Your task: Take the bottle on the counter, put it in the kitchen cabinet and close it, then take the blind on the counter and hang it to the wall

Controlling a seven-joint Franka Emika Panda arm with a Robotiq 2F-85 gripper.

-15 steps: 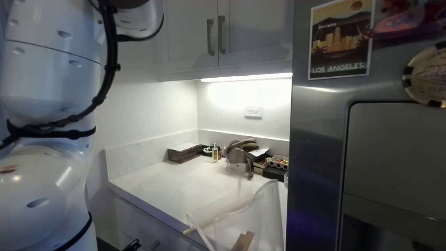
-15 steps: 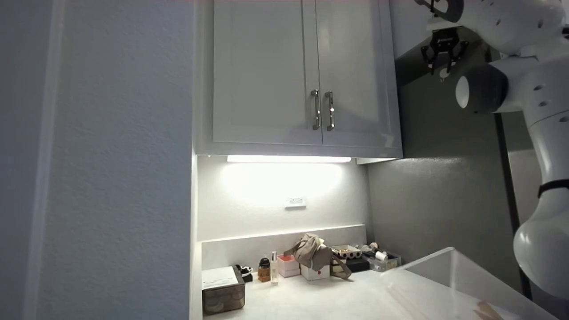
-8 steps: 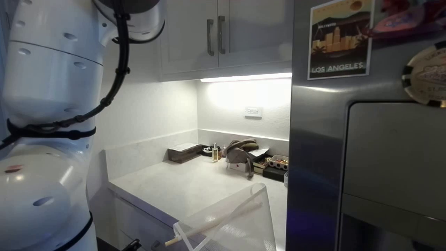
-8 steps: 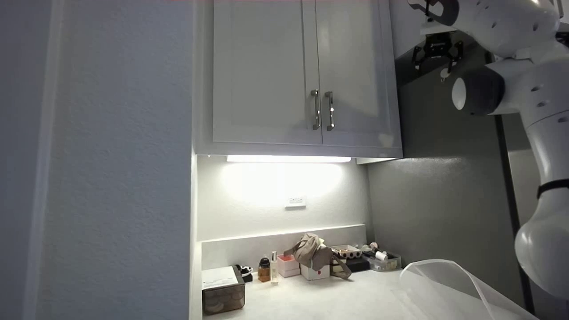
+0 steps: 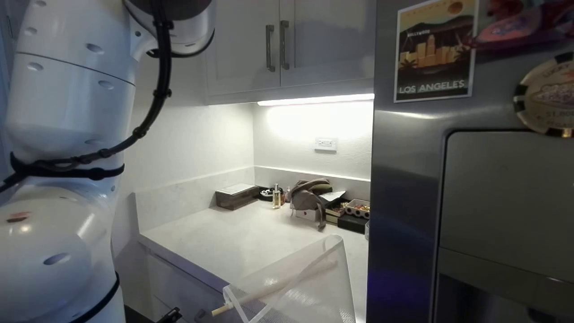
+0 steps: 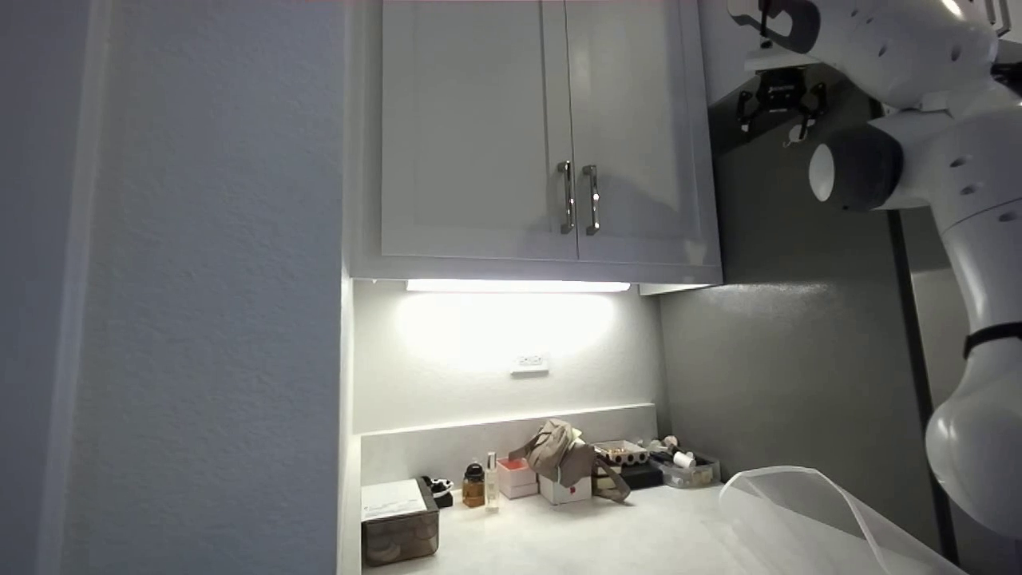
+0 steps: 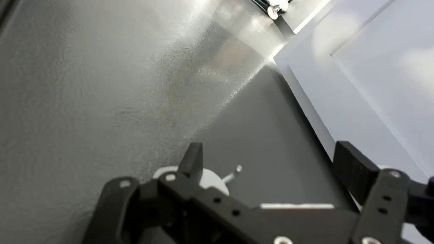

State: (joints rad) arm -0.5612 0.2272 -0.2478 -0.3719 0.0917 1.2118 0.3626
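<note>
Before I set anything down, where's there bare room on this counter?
The counter is bare in its middle: brown box and slim bottle behind, side backsplash along one edge, blind in front. It's crowded at the back toward the fridge, where brown cloth, dotted tray and black box bunch together. Only a thin strip shows between blind and fridge.

Both exterior views cut off the cabinet [image 6: 471, 136] at the top, the blind [image 5: 323, 287] at the bottom. The bag [image 6: 551, 457] partly hides the white box [image 6: 568, 490]; the contents [image 6: 683, 460] of the tray [image 6: 688, 479] are too small to tell. In an exterior view the right edge clips the chip [image 5: 549, 96]. In the wrist view the gripper [image 7: 268, 159] — cut off by the bottom edge — covers part of the hook [image 7: 213, 182].
</note>
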